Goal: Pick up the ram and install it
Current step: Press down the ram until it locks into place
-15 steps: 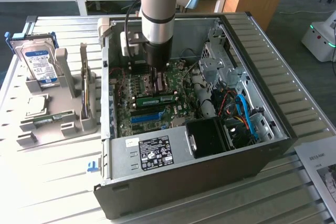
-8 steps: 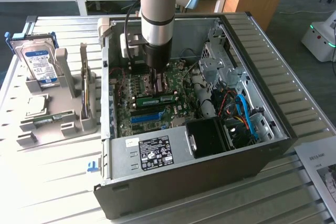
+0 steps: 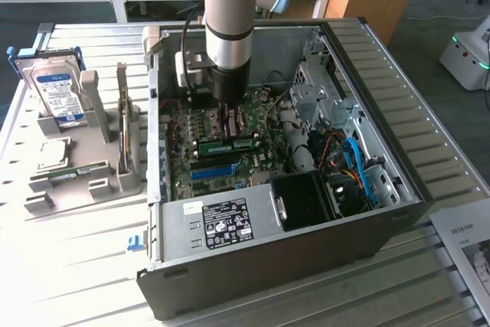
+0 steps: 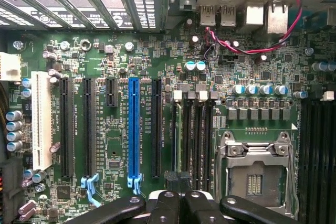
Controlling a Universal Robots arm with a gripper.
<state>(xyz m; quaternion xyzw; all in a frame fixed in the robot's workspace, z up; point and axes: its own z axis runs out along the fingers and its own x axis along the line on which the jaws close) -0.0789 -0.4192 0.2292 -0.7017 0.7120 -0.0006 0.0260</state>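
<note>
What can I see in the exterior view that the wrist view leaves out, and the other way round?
The exterior view gives the big picture: the arm reaching down into the open computer case, and a blue-labelled hard drive standing in a grey holder on the exterior view's left. The wrist view gives close detail: the shut black fingers, the metal processor socket and a long white slot. Both share the green motherboard and its blue slot.

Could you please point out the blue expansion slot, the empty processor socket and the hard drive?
blue expansion slot [image 4: 134,129]: wrist view, mid-length of slot.
processor socket [image 4: 254,177]: wrist view, open centre.
hard drive [image 3: 55,93]: exterior view, its blue label.
</note>
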